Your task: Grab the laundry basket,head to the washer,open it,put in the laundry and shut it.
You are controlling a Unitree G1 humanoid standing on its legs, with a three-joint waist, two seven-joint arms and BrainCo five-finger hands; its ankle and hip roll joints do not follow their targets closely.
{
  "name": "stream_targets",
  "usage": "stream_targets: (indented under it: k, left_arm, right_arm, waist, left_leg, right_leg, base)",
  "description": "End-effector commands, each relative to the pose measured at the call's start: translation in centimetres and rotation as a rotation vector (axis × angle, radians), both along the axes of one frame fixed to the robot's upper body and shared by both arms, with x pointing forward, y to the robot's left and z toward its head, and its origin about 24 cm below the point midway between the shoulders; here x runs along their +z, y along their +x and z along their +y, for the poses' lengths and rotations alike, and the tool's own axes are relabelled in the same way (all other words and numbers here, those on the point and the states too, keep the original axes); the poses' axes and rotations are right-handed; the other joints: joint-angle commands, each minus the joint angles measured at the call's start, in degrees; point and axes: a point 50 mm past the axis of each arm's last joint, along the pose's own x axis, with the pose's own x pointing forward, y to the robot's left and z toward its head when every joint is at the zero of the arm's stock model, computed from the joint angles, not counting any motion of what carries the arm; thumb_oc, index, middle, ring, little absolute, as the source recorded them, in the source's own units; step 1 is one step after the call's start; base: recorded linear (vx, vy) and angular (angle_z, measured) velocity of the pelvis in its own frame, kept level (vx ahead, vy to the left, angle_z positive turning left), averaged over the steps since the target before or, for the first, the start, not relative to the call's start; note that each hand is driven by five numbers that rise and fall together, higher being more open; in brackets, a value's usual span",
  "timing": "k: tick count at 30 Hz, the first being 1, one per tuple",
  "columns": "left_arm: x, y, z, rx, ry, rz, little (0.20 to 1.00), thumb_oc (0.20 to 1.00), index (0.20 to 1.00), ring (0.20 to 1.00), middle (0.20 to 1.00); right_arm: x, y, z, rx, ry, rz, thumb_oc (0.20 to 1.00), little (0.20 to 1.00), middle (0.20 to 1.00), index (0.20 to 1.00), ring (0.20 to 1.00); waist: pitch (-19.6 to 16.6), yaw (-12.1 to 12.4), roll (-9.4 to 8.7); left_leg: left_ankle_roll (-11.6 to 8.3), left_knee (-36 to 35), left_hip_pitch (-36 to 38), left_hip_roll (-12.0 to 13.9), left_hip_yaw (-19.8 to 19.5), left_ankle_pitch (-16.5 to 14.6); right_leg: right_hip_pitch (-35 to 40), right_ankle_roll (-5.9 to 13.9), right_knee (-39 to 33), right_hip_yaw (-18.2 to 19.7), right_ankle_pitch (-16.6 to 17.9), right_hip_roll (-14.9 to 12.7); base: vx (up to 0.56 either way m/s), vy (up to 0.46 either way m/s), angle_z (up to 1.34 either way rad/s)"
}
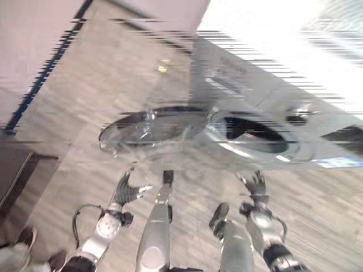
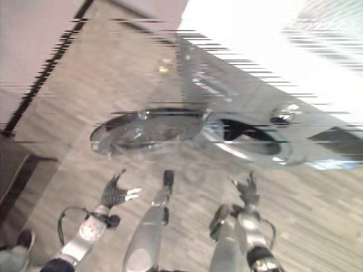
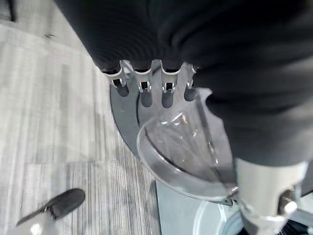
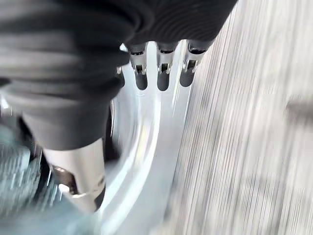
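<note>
Both eye views torn by horizontal streak bands and motion-smeared. Top right blown out to white over the silver-grey front-loading washer. Glare spots on its round clear-glass door. Right wrist view heavily blurred; grey wood-plank floor streaked. Left wrist view fairly sharp, evenly lit.

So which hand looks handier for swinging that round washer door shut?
Probably the left hand: its straight fingers sit right by the open door, which swings out on that side. The right hand hangs below the drum opening.
</note>
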Motion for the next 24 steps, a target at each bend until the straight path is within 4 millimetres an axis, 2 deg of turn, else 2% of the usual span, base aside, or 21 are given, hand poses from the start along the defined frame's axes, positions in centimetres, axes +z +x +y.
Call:
stream_targets:
  k: [1, 2, 4, 5, 6, 7, 9, 11, 15, 17, 18, 22, 24]
  left_arm:
    - [-0.1, -0.1, -0.9, -0.065, -0.050, 0.005, 1.000, 1.000, 1.000, 1.000, 1.000]
    - [-1.9, -2.2, 0.2, 0.008, -0.060, 0.095, 1.000, 1.000, 1.000, 1.000, 1.000]
    - [-3.7, -4.2, 1.0, 0.103, -0.078, 0.182, 1.000, 1.000, 1.000, 1.000, 1.000]
    - [-3.7, -4.2, 1.0, 0.103, -0.078, 0.182, 1.000, 1.000, 1.000, 1.000, 1.000]
    - [-4.8, -5.7, 1.2, 0.172, -0.107, 0.230, 1.000, 1.000, 1.000, 1.000, 1.000]
    - [-5.5, -6.8, 1.4, 0.220, -0.122, 0.266, 1.000, 1.000, 1.000, 1.000, 1.000]
    - [-6.4, -8.0, 1.5, 0.298, -0.163, 0.310, 1.000, 1.000, 1.000, 1.000, 1.000]
    - [-6.8, -8.4, 1.4, 0.331, -0.179, 0.326, 1.000, 1.000, 1.000, 1.000, 1.000]
    - [-8.9, -11.0, 0.9, 0.451, -0.206, 0.454, 1.000, 1.000, 1.000, 1.000, 1.000]
    - [-9.5, -12.0, 0.8, 0.474, -0.204, 0.510, 1.000, 1.000, 1.000, 1.000, 1.000]
    - [-9.5, -12.0, 0.8, 0.474, -0.204, 0.510, 1.000, 1.000, 1.000, 1.000, 1.000]
    - [-10.3, -13.0, 0.0, 0.466, -0.202, 0.581, 1.000, 1.000, 1.000, 1.000, 1.000]
    - [-10.3, -13.0, -0.1, 0.466, -0.204, 0.582, 1.000, 1.000, 1.000, 1.000, 1.000]
  right_arm:
    - [2.5, 1.9, -3.2, -0.028, 0.024, -0.145, 1.000, 1.000, 1.000, 1.000, 1.000]
    - [1.7, 0.0, -4.2, -0.052, 0.018, -0.107, 1.000, 1.000, 1.000, 1.000, 1.000]
    - [0.9, -1.7, -4.8, -0.111, 0.042, -0.075, 1.000, 1.000, 1.000, 1.000, 1.000]
    - [0.9, -1.7, -4.8, -0.111, 0.042, -0.075, 1.000, 1.000, 1.000, 1.000, 1.000]
    - [0.1, -3.6, -5.3, -0.148, 0.092, -0.052, 1.000, 1.000, 1.000, 1.000, 1.000]
    - [-0.4, -4.6, -5.5, -0.168, 0.118, -0.035, 1.000, 1.000, 1.000, 1.000, 1.000]
    - [-1.1, -5.7, -5.5, -0.201, 0.153, -0.011, 1.000, 1.000, 1.000, 1.000, 1.000]
    - [-1.4, -6.1, -5.5, -0.213, 0.171, -0.001, 1.000, 1.000, 1.000, 1.000, 1.000]
    - [-3.6, -9.3, -5.0, -0.235, 0.182, 0.172, 1.000, 1.000, 1.000, 1.000, 1.000]
    - [-4.2, -9.8, -4.5, -0.221, 0.194, 0.225, 1.000, 1.000, 1.000, 1.000, 1.000]
    - [-4.2, -9.8, -4.5, -0.221, 0.194, 0.225, 1.000, 1.000, 1.000, 1.000, 1.000]
    - [-5.8, -12.1, -3.8, -0.168, 0.181, 0.417, 1.000, 1.000, 1.000, 1.000, 1.000]
    - [-6.0, -12.1, -3.3, -0.136, 0.175, 0.435, 1.000, 1.000, 1.000, 1.000, 1.000]
  waist:
    - [-0.18, -0.14, 2.76]
    - [-2.30, -1.11, 2.53]
    - [-4.83, -1.82, 2.14]
    - [-4.83, -1.82, 2.14]
    - [-6.76, -2.22, 2.15]
    - [-7.92, -2.33, 2.07]
    - [-9.85, -2.35, 1.95]
    - [-10.59, -2.40, 2.01]
    - [-14.81, -2.66, 1.80]
    - [-15.76, -2.80, 1.79]
    - [-15.73, -2.80, 1.78]
    - [-17.10, -2.64, 1.71]
    - [-17.32, -2.60, 2.06]
  left_leg:
    - [0.37, -2.95, -0.55, -0.49, 0.23, 0.24]
    - [-0.08, -5.00, 2.27, -0.01, 0.57, 0.90]
    - [-0.61, -6.95, 4.72, 0.64, 1.28, 1.54]
    - [-0.61, -6.95, 4.72, 0.64, 1.28, 1.54]
    - [-0.87, -8.51, 6.95, 0.94, 1.68, 1.98]
    - [-1.08, -9.68, 8.57, 1.05, 1.91, 2.32]
    - [-1.38, -10.59, 10.30, 1.02, 2.10, 2.42]
    - [-1.40, -10.68, 11.23, 0.94, 2.18, 2.21]
    - [-1.49, -11.19, 15.37, 0.64, 2.80, 0.63]
    - [-1.47, -11.31, 16.35, 0.50, 3.03, 0.16]
    - [-1.46, -11.31, 16.38, 0.49, 3.04, 0.15]
    - [-1.33, -11.31, 17.41, 0.05, 2.97, -0.72]
    - [-0.79, -11.31, 16.73, 0.11, 2.99, 0.04]
  right_leg:
    - [4.91, -5.29, 1.27, -1.68, -8.88, 3.79]
    - [7.51, -4.98, -1.24, -1.61, -7.92, 4.30]
    - [9.93, -4.36, -4.09, -1.28, -6.68, 4.72]
    - [9.93, -4.36, -4.09, -1.28, -6.68, 4.72]
    - [11.95, -4.01, -6.29, -1.25, -5.73, 5.03]
    - [13.68, -3.82, -7.74, -1.45, -5.23, 5.28]
    - [15.94, -3.47, -9.40, -1.68, -4.69, 5.39]
    - [17.02, -3.31, -10.15, -1.77, -4.37, 5.42]
    - [21.58, -2.44, -12.67, -1.29, -3.51, 5.08]
    - [22.16, -2.27, -12.85, -1.09, -3.41, 4.84]
    - [22.18, -2.26, -12.86, -1.08, -3.41, 4.83]
    - [23.23, -2.04, -13.22, -0.85, -3.04, 4.53]
    - [22.75, -2.19, -13.32, -1.68, -2.10, 4.62]
  base:
    - [0.04, -0.023, -0.18]
    - [0.04, -0.010, -0.11]
    - [0.03, -0.016, -0.02]
    - [0.03, -0.008, -0.14]
    - [0.07, -0.004, -0.22]
    - [0.09, -0.005, -0.19]
    - [0.06, -0.003, -0.04]
    - [0.03, 0.002, 0.01]
    - [0.08, 0.008, 0.04]
    - [0.06, 0.016, -0.02]
    - [0.04, 0.016, -0.05]
    - [0.03, 0.019, -0.03]
    - [-0.02, 0.017, 0.00]
